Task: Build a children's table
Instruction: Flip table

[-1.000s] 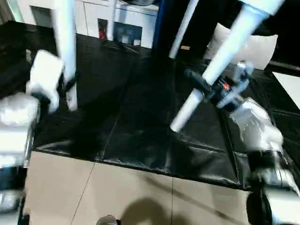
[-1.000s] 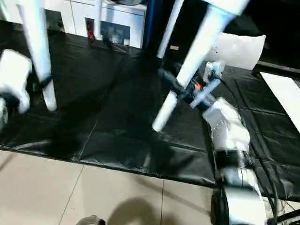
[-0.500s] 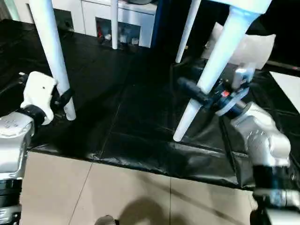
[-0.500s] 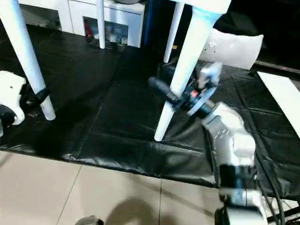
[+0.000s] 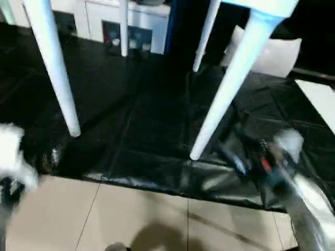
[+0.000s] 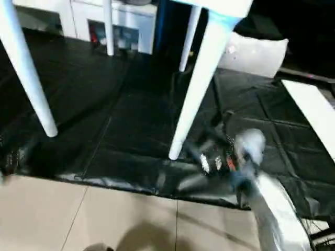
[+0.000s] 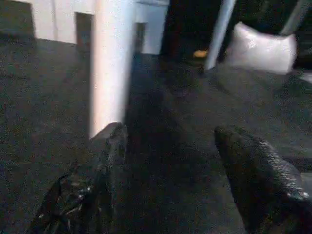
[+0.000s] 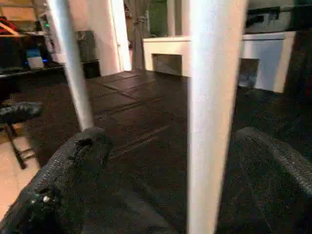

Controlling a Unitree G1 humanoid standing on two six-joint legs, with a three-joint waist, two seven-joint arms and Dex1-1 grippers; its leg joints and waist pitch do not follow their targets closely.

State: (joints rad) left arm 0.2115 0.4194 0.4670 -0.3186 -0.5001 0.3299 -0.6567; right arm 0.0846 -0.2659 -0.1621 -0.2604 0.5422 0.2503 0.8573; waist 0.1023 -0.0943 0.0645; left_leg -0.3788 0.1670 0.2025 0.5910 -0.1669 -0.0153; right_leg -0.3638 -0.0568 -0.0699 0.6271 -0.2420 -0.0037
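Currently the children's table (image 5: 261,6) stands upright on the black mat (image 5: 146,120), all four legs planted. From the head camera, the near-left leg (image 5: 52,63) runs from 11 o'clock toward 9 o'clock, the near-right leg (image 5: 225,89) descends from 1 o'clock toward centre, and the two far legs (image 5: 124,29) stand at 12 o'clock before a white cabinet (image 5: 136,26). The right gripper (image 5: 246,157) sits at 4 o'clock, just beside the near-right leg's foot; its fingers (image 8: 73,161) are spread wide with that leg beyond their tips. The left gripper (image 7: 170,175) is released, its fingers (image 7: 105,165) apart, with the near-left leg just beyond one fingertip. A white cushion (image 5: 272,52) lies at 2 o'clock.
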